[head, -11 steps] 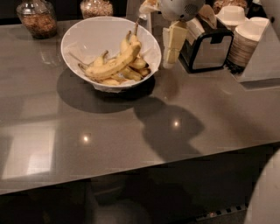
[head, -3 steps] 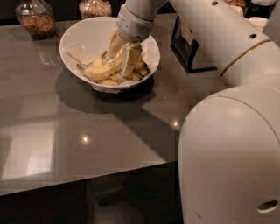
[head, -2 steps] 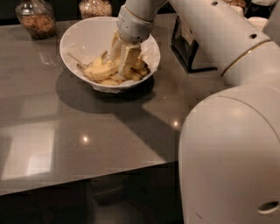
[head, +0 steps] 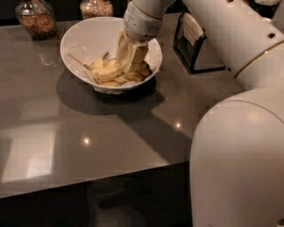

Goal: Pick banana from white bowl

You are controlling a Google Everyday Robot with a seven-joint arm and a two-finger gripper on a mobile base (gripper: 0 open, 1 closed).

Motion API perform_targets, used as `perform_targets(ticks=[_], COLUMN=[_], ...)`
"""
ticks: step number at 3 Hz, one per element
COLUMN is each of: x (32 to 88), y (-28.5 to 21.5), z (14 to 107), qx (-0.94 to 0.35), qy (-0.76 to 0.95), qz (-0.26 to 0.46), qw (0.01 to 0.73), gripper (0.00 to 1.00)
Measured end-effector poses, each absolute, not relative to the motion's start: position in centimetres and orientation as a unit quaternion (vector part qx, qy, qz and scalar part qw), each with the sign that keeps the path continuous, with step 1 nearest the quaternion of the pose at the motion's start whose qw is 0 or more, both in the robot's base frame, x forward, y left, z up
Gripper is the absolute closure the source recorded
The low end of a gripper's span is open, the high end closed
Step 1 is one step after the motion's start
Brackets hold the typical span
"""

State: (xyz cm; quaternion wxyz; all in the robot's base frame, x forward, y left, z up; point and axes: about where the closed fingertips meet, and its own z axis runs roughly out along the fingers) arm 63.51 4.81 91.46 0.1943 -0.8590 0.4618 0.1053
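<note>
The large white bowl [head: 80,33] stands on the grey table at the back, left of centre. Several yellow bananas [head: 106,71] lie in a pile in its bottom. My gripper [head: 129,62] reaches down from the upper right into the bowl and sits among the bananas on the right side of the pile, touching them. My white wrist [head: 141,20] hangs over the bowl's far right rim and hides part of it.
Two glass jars [head: 36,17] [head: 96,7] stand behind the bowl. A black napkin holder [head: 193,42] stands to its right. My bulky white arm [head: 239,155] fills the right and front right. The table's front edge [head: 88,179] runs across the lower part.
The gripper has come from the right of the bowl down into it among the bananas. Over the last second it has hardly moved.
</note>
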Motion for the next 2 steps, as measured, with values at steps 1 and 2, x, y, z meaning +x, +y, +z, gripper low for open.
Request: perform_targets(ticks=[1, 2], x=[63.4, 63.0], y=[3.5, 1.4], z=[93.2, 95.3], qx=[-0.852, -0.839], qy=[0.468, 0.479], qz=[0.104, 0.106], qw=[0.211, 0.235], gripper=[1.0, 1.0])
